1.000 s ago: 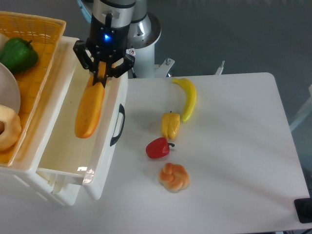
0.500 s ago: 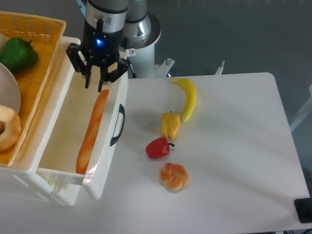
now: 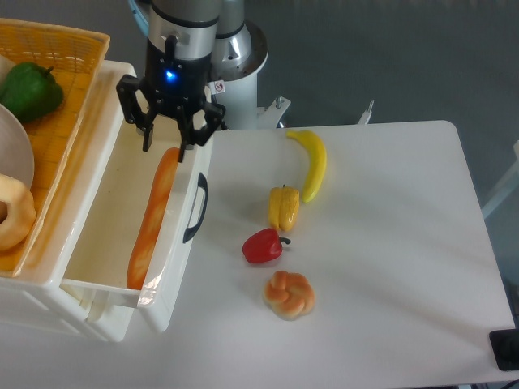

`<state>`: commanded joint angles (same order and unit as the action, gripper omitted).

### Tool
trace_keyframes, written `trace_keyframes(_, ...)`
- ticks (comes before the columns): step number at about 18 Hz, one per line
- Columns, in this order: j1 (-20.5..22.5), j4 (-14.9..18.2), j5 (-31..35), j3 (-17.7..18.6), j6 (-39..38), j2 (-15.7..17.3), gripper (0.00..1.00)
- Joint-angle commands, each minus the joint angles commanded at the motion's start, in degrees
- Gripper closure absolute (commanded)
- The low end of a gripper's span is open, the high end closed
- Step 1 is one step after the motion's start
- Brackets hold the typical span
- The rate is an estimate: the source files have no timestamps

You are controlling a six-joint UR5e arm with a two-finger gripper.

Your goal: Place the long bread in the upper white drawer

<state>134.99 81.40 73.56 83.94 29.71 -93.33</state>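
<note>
A grey floor shows beyond the far edge of the white table, and the pale base of the arm stands at the table's far side. On the left, the upper white drawer is pulled open toward the right, its black handle facing right onto the tabletop.

The long bread lies inside that drawer, against the right-hand wall, its long axis running from far to near and leaning slightly left at the near end. The gripper hangs just above the loaf's far end with its 2 fingers spread apart and nothing between them (the loaf looks free of them, though its far tip sits close under the right finger). So the bread lies straight below and toward the near side of the tool, and a plain lift upward should clear it; the drawer's far rim and right wall are close by, so any sideways drift risks a knock.

To the left of the drawer sits a yellow woven basket holding a green pepper. On the table to the right lie a banana, a yellow pepper, a red pepper and a knotted bun, all well apart from the drawer. The placing looks done.
</note>
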Motion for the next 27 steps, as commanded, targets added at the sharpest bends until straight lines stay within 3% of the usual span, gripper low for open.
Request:
trace_keyframes(4, 3.7, -2.2, 0.1, -0.2, 0.1, -1.5, 0.00)
trace_keyframes(10, 9.3, -4.8, 0.1, -0.1, 12.3, -2.5, 0.00)
trace_keyframes(14, 11.8, -9.5, 3.1, -0.3, 16.2, -3.6, 0.00)
trace_keyframes(17, 11.8, -9.2, 10.4, -0.2, 24.0, -4.5, 0.00)
trace_keyframes(21, 12.8, -9.2, 11.8, 0.3, 27.9, -4.8, 0.00)
trace_keyframes(27, 13.7, -9.2, 17.5, 0.5, 34.0, -8.4, 0.00)
